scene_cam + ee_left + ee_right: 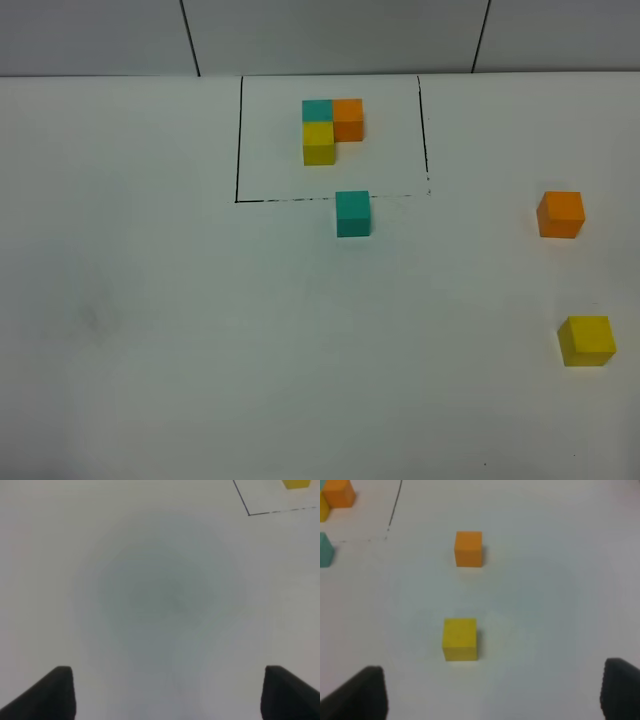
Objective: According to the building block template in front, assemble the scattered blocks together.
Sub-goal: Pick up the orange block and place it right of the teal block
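Spread wide and empty at the left fingers [50,695] and the right fingers [362,695]. Seemingly not yet begun: all joining left to do. Nearest on the worktop [200,350], at right, yellow cube [586,340]; then orange cube [560,214], well apart. Farther, teal cube [352,213] at the near line of the black frame [238,140]. Farthest, inside, the template [320,135]: matte L.

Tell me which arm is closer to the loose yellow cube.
Right. The right end effector has the loose yellow cube just ahead of its open jaws; the left end effector faces only table, well away.
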Controlling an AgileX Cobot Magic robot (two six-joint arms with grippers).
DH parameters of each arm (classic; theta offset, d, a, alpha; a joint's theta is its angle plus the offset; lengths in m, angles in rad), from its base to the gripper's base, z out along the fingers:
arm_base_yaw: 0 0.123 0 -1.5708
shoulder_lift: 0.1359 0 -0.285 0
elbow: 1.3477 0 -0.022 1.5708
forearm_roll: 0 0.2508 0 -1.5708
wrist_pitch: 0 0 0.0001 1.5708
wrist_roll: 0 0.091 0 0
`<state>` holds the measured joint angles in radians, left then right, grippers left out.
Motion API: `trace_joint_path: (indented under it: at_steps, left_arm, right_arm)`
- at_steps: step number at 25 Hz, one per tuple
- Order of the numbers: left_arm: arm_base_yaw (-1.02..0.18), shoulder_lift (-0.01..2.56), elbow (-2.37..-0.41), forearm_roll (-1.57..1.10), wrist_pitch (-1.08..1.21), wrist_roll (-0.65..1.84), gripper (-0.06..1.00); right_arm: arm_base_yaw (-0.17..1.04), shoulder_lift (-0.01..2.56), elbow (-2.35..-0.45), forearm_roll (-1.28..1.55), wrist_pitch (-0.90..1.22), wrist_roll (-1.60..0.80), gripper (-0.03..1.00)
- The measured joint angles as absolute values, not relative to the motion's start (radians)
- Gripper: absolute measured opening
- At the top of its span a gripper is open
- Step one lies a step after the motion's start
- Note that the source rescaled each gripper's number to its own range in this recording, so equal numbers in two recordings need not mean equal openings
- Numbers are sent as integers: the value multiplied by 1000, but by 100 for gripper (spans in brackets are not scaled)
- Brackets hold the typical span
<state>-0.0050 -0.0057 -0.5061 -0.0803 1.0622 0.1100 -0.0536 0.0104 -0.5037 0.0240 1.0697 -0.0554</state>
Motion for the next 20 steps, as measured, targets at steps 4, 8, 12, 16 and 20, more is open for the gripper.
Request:
trace_joint_path:
  at_steps: [4,8,12,16,20]
  left_arm:
    - [-5,-6,-506,-80,1062,110,83]
    - [-5,-6,-506,-80,1062,110,83]
    - [-5,-6,-506,-80,1062,110,83]
    - [-5,-6,-506,-80,1062,110,83]
    - [-5,-6,-506,-80,1062,110,83]
  right_arm:
    - [-54,10,-504,24,1070,-55,73]
    - [-54,10,-504,24,1070,-55,73]
    - [-54,10,-504,24,1070,-55,73]
    - [-54,10,-504,24,1070,-55,73]
    - [-54,10,-504,24,1070,-55,73]
